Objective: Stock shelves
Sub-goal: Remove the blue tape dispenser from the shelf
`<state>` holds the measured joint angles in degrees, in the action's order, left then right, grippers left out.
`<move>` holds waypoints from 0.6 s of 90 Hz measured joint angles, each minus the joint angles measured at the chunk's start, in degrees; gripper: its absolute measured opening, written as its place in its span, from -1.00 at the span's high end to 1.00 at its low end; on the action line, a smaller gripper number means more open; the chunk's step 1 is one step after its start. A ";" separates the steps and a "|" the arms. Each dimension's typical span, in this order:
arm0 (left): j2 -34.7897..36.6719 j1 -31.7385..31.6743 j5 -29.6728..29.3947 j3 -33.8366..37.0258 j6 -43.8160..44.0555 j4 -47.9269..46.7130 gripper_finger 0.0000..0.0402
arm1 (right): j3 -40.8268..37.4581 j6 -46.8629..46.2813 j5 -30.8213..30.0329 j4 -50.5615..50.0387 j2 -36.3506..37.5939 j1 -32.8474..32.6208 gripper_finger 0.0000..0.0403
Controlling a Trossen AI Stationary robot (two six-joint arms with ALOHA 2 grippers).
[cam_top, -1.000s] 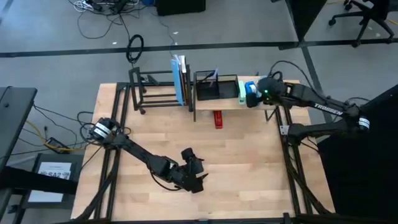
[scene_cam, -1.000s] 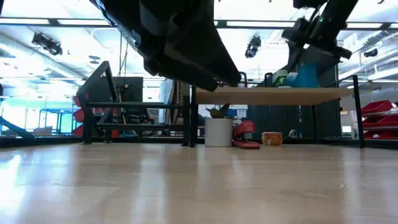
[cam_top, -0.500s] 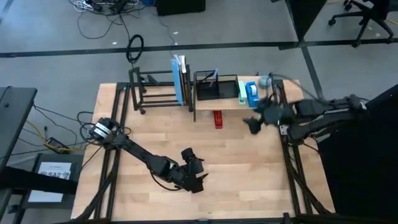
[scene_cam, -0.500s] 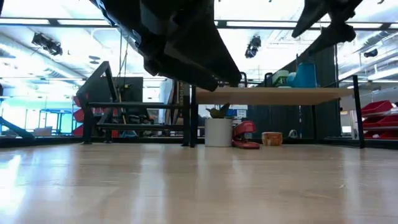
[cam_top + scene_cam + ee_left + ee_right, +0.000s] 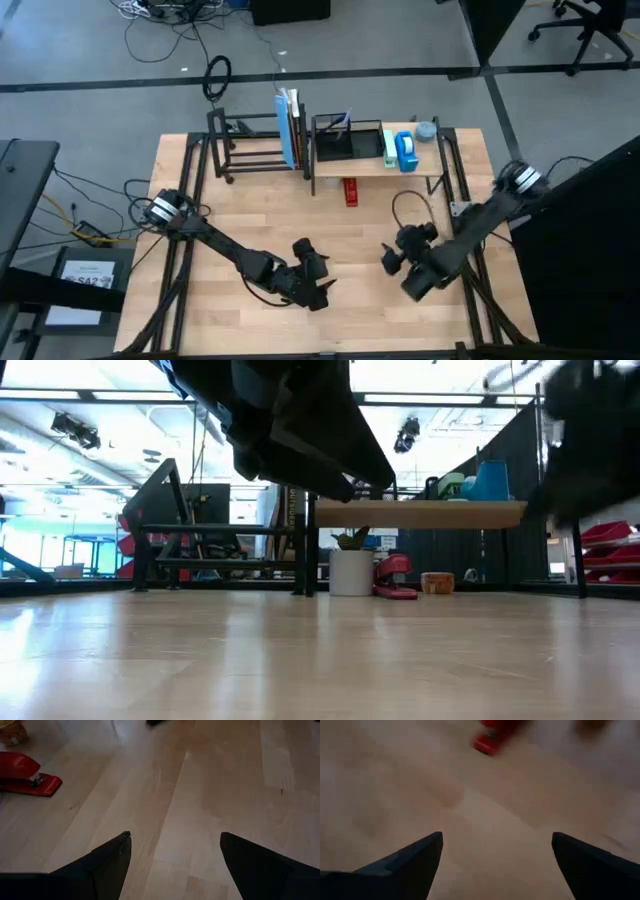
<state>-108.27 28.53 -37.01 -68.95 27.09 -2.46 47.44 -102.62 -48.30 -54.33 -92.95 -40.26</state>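
Note:
The shelves stand along the table's far edge: a black tube-frame rack (image 5: 250, 145) and a wood plank shelf (image 5: 375, 165). On the plank stand a black mesh organizer (image 5: 348, 142), a green item (image 5: 389, 147) and a blue tape dispenser (image 5: 405, 150). Upright books (image 5: 290, 130) stand at the rack's right end. A red stapler (image 5: 350, 191) lies on the table by the plank shelf. My left gripper (image 5: 318, 285) hovers open near the table's near middle. Right of centre, my right gripper (image 5: 392, 260) is open over bare table. Neither holds anything.
Under the plank shelf, the low view shows a white cup (image 5: 350, 572) and a small basket (image 5: 437, 582) beside the stapler (image 5: 395, 577). A grey round item (image 5: 427, 130) sits at the plank's far right corner. Bare wood (image 5: 330, 230) spreads between the shelves and both grippers.
My right gripper has left the plank shelf's right end, where it stood at the blue tape dispenser, and swung toward the table's near edge. It is now over the bare table right of centre. The dispenser has stayed on the plank.

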 joint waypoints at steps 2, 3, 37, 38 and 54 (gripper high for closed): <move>0.00 0.00 0.00 0.00 0.00 0.02 -0.42 | -0.60 -2.01 -0.78 0.02 -1.48 0.66 -0.71; 0.00 0.00 0.00 0.00 0.00 0.02 -0.42 | -0.91 -3.00 -1.14 0.01 -2.19 0.97 -0.71; 0.00 0.00 0.00 0.00 0.09 0.09 -0.42 | -14.61 -21.14 -14.71 19.06 -16.53 16.15 -0.71; 0.00 0.00 0.00 0.00 0.09 0.11 -0.42 | -14.83 -20.38 -15.18 19.98 -16.65 16.53 -0.71; 0.00 -0.04 -0.02 0.00 0.11 0.42 -0.42 | -15.74 -12.76 -18.08 25.90 -17.16 22.00 -0.71</move>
<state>-108.27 28.50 -37.04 -68.95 27.20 -2.03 31.70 -115.38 -66.38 -28.43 -110.11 -18.26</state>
